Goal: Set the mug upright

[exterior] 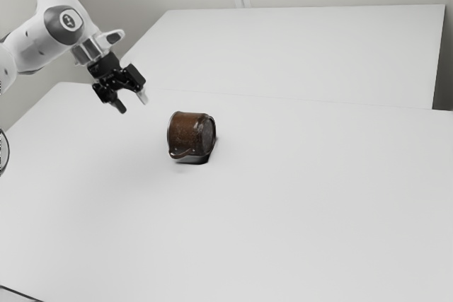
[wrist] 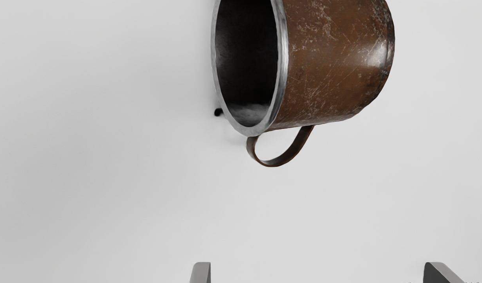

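A brown, scratched mug (exterior: 190,134) with a metal rim lies on its side on the table (exterior: 283,210), its mouth toward the exterior view's left. Up and to the exterior view's left of it, the gripper (exterior: 133,104) hangs above the table, apart from the mug. Seen from the wrist, the mug (wrist: 335,59) shows its dark inside and its loop handle (wrist: 294,155), which lies on the side nearer the fingers. The gripper (wrist: 317,271) is open, its fingertips wide apart with nothing between them.
A second white surface (exterior: 304,54) adjoins the table at the back. Dark thin curved pieces (exterior: 4,152) show at the exterior view's left edge, and a dark line crosses its lower left corner. Pale walls stand behind.
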{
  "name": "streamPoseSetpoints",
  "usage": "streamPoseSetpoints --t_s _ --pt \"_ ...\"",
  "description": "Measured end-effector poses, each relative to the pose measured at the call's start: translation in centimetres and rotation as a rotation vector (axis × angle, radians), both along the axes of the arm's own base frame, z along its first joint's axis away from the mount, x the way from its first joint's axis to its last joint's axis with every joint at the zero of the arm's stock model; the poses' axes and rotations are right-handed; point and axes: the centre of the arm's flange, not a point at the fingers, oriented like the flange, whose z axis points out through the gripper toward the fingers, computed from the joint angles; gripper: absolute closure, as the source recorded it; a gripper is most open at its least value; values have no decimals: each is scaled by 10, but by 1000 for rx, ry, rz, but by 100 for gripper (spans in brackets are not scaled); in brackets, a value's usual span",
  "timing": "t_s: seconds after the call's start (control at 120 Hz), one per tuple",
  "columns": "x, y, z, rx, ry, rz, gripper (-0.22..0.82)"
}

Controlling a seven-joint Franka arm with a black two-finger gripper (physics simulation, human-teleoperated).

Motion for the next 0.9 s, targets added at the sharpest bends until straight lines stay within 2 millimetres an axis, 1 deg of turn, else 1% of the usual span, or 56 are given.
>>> streamPoseSetpoints --t_s 0.05,0.142,0.292,0.392,0.542,0.633,0.758,0.9 --pt "3 10 -20 -76 10 22 2" --pt "9 22 -41 -187 -2 36 2" --pt "18 27 -68 -293 -26 45 2" --pt "30 27 -78 -335 -55 43 2" --pt "40 25 -94 -379 -92 54 2" --pt "49 28 -105 -394 -116 64 2" --pt "53 29 -123 -417 -122 75 2" --pt "53 19 -141 -442 -109 72 2"
